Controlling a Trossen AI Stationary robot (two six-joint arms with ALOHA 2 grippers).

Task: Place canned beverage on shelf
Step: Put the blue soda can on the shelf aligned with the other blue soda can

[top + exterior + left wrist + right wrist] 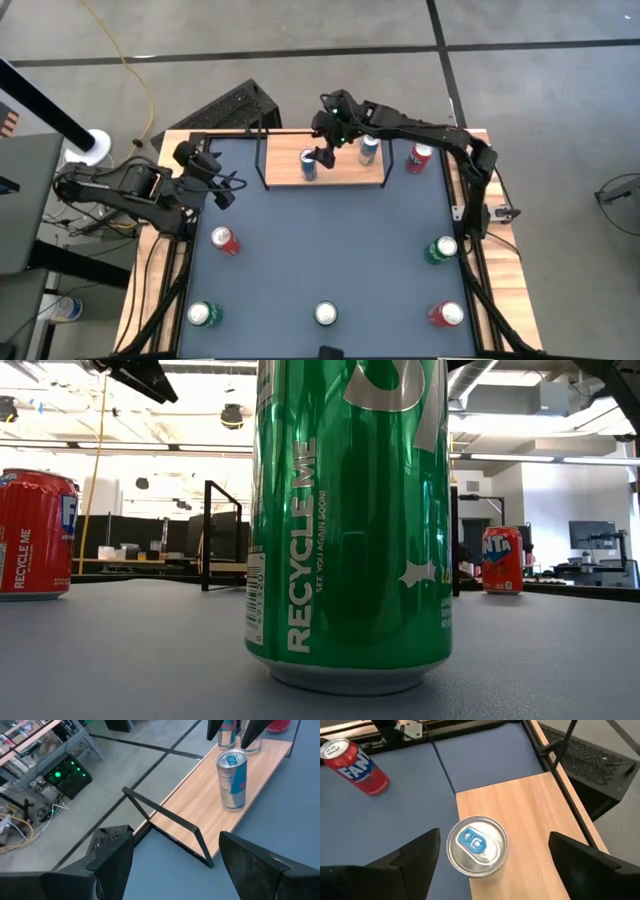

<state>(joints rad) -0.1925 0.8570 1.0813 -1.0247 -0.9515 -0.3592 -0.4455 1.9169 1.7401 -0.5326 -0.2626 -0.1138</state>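
A: Where is the right end effector point(322, 152) sitting?

B: It is hovering over the left part of the shelf point(345, 176), fingers spread wide apart, straddling a blue-topped can point(476, 845) without touching it. That can is standing upright on the light wood, so I am judging it as about to be grasped.

A: And the left end effector point(222, 190)?

B: It is waiting near the table's point(330, 250) back-left corner, just beside the shelf's left wire frame point(165, 820). Its fingers are standing apart with nothing between them.

A: So how far is the job getting along?

B: Two cans are standing on the shelf: the blue-topped one and a second silver-blue can point(369, 149) near the right end. The board is looking like it has room for one more on the left end, so I am reckoning the job about two-thirds done, if filling it is the aim.

A: What is remaining off the shelf?

B: I am counting six cans on the table. Three are red: one point(419, 157) just beside the shelf's right end, one point(224, 240) on the left, one point(446, 314) at front right. Three are green: front left point(203, 315), front centre point(326, 314), and mid-right point(441, 249).

A: The next likely pick?

B: Probably the blue-topped one on the shelf, though that is only a guess.
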